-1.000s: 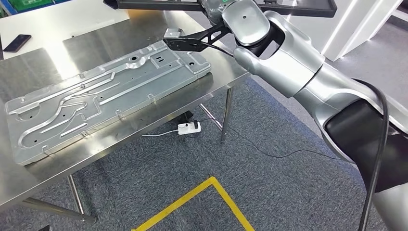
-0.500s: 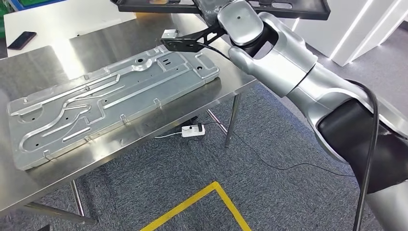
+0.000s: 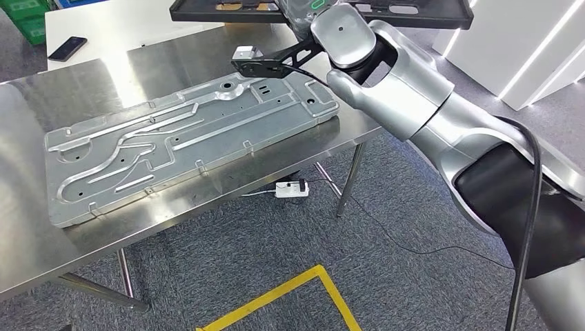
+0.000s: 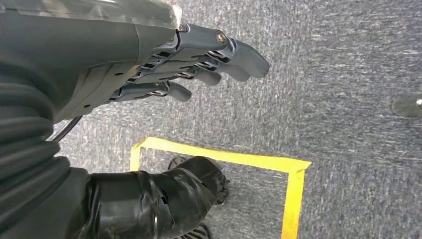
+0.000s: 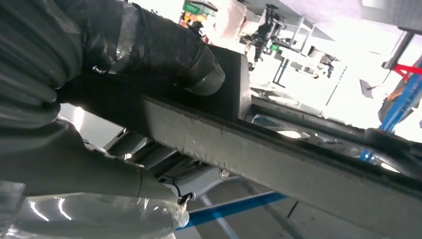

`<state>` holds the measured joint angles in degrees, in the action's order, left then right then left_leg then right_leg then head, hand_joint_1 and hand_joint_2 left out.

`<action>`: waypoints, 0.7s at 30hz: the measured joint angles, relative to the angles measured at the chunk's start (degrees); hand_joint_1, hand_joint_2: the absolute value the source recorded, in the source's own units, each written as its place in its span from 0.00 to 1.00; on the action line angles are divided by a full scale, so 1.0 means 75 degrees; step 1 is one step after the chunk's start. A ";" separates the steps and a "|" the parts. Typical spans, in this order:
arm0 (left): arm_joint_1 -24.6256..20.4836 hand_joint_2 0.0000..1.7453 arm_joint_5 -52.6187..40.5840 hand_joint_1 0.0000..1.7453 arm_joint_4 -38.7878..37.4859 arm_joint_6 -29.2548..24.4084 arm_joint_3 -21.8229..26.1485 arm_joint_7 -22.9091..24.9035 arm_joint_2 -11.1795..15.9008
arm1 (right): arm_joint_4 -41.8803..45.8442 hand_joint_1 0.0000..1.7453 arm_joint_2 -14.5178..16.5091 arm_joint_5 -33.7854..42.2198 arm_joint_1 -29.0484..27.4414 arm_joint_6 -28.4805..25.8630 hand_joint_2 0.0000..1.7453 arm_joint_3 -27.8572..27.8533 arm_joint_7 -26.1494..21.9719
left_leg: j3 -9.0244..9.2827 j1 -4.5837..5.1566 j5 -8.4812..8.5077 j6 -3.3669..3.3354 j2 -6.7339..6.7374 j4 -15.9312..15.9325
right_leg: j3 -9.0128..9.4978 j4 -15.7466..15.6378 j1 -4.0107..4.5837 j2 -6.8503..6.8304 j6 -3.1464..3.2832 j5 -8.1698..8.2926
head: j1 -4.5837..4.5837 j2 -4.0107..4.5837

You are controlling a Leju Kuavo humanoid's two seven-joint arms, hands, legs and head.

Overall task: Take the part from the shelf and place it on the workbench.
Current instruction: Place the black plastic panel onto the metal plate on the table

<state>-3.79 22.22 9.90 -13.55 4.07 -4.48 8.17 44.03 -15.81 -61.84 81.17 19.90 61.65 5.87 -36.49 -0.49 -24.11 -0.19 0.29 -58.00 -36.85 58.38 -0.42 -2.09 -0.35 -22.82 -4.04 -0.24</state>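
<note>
The part is a flat black frame (image 3: 407,12) held up above the far right end of the steel workbench (image 3: 165,58) in the head view. My right hand (image 3: 298,14) grips it near its middle, mostly hidden behind my silver forearm. In the right wrist view the thumb of my right hand (image 5: 159,47) wraps over the black bar of the frame (image 5: 278,159). My left hand (image 4: 199,64) hangs over the carpet with its fingers straight and holds nothing.
A large ribbed aluminium plate (image 3: 186,138) covers much of the workbench. A phone (image 3: 67,47) lies on a white table behind. A white power strip (image 3: 291,188) and yellow floor tape (image 3: 290,289) are on the carpet below. Green crates (image 3: 24,21) stand far left.
The whole picture has shifted: the workbench and plate now sit further right, so the camera has moved. My right hand keeps the black frame raised in the same grip.
</note>
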 joint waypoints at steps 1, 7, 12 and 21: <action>0.0006 1.00 -0.0001 0.00 0.0000 -0.0003 0.0000 -0.0003 -0.0001 | 0.0003 1.00 -0.0007 0.0001 -0.0004 -0.0005 1.00 -0.0002 0.0012 | 0.0020 -0.0007 0.0011 -0.0043 -0.0003 0.0018 | 0.0000 0.0016 -0.0012 0.0023 -0.0041 -0.0018 | -0.0001 0.0000; -0.0018 1.00 -0.0011 0.00 0.0000 -0.0009 0.0000 -0.0013 -0.0004 | 0.0011 1.00 -0.0079 0.0007 -0.0085 -0.0004 1.00 -0.0016 0.0043 | 0.0107 0.0018 0.0018 -0.0242 -0.0042 0.0072 | -0.1022 0.2227 -0.0012 0.0261 -0.0081 -0.1055 | -0.0016 0.0000; -0.0037 1.00 -0.0020 0.00 0.0000 -0.0009 0.0000 -0.0028 -0.0022 | 0.0023 1.00 -0.0119 -0.0060 -0.0140 0.0020 1.00 -0.0018 0.0048 | 0.0106 0.0065 -0.0022 -0.0207 -0.0305 0.0016 | -0.0137 0.0458 -0.0010 0.0621 0.0073 -0.0150 | -0.0007 0.0000; -0.0008 1.00 -0.0023 0.00 0.0000 -0.0009 -0.0001 -0.0028 -0.0057 | 0.0063 1.00 -0.0123 -0.0152 -0.0157 0.0027 1.00 -0.0020 0.0046 | -0.0771 -0.0007 -0.0805 0.0143 -0.0160 -0.1611 | 0.0257 -0.0122 -0.0017 0.0157 0.0247 -0.0109 | 0.0022 0.0000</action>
<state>-3.85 22.05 9.90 -13.62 4.06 -4.69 7.75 44.50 -16.73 -62.99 79.99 20.10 61.51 6.21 -42.27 -0.54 -30.15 0.88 -0.91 -70.08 -34.92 57.46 -0.54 -0.92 1.50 -23.64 -3.88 -0.24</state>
